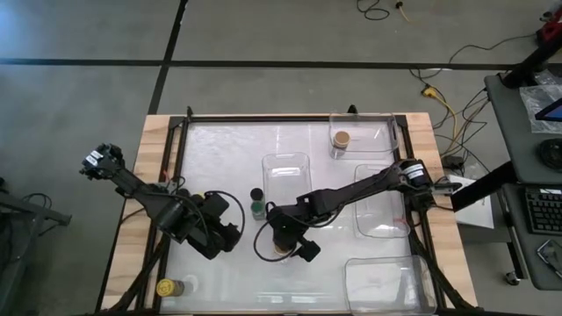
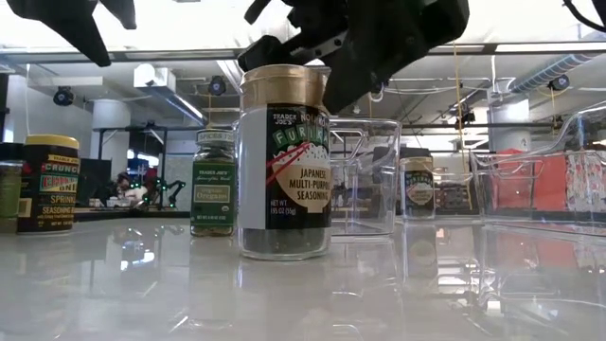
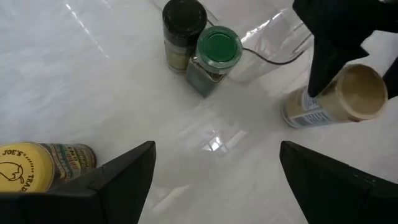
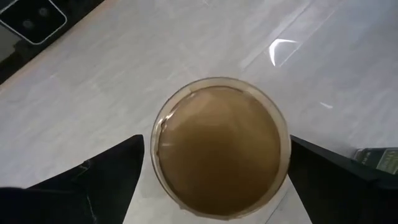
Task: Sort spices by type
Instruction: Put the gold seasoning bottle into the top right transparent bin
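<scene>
1. While our right gripper hangs directly above the tan-lidded jar, fingers spread wide to either side of the lid and not touching it in the right wrist view, we judge the step in hand to be the pick-up of this jar.
2. That jar stands upright on the table near the front middle; the low view shows its label as a Japanese multi-purpose seasoning.
3. Next, we think, we must come straight down so the fingers bracket the lid or the neck evenly, then close; the lid nearly fills the span between the fingers, so centring matters.
4. Our left gripper is on the move to the left of the right one, its fingers also apart and holding nothing.
5. A second tan-lidded jar already sits in the far clear tray, so we take that tray as the likely destination.
6. The middle tray, the right-hand tray and the near-right tray look empty to us.
7. Still loose on the table: a black-lidded jar and a green-lidded jar touching or nearly so, and a yellow-lidded jar at the front left corner.
</scene>
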You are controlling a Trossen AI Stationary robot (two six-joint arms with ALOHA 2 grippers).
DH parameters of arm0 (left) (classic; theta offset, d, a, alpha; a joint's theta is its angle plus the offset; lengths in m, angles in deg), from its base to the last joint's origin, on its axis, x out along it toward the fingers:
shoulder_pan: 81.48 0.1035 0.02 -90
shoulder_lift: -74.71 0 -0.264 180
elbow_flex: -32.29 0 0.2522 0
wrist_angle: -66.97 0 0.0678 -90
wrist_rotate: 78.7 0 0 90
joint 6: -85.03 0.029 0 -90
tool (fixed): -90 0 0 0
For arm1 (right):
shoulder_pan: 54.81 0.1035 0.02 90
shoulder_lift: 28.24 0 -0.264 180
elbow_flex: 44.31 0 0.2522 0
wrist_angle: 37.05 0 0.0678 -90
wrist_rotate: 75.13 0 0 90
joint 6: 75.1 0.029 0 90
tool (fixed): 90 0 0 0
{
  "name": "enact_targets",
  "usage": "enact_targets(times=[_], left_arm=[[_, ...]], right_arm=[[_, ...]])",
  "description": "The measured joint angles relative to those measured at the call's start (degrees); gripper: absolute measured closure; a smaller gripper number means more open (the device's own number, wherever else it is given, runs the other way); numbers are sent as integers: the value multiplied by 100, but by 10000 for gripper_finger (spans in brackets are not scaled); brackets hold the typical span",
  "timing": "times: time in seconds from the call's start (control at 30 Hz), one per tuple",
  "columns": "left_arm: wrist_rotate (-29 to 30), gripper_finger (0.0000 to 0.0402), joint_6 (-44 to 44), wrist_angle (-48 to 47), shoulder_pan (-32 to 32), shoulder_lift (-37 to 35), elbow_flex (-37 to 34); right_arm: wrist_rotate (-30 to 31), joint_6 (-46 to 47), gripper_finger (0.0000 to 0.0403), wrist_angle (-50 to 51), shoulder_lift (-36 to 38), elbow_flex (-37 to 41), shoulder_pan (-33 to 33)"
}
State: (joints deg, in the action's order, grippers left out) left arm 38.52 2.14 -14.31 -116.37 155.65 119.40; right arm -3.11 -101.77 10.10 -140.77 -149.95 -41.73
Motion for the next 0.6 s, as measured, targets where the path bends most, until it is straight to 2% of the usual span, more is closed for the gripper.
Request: enact_targets(times=[0.17,0.27,0.37,0.5,0.6], left_arm=[[222,75,757,-471,25,-732,429],[788,75,1126,-729,50,-1378,635],[1526,76,1456,-589,44,-1994,642],[2042,82,1793,-291,45,-2492,567],[2237,85,1992,-117,44,-2662,564]], right_arm=[[0,-6,70,14,-20,2,0],[0,-13,94,4,-20,2,0],[-7,39,114,-119,-20,2,0],[-10,53,117,-247,-20,7,11],[-28,20,104,-262,-20,7,15]])
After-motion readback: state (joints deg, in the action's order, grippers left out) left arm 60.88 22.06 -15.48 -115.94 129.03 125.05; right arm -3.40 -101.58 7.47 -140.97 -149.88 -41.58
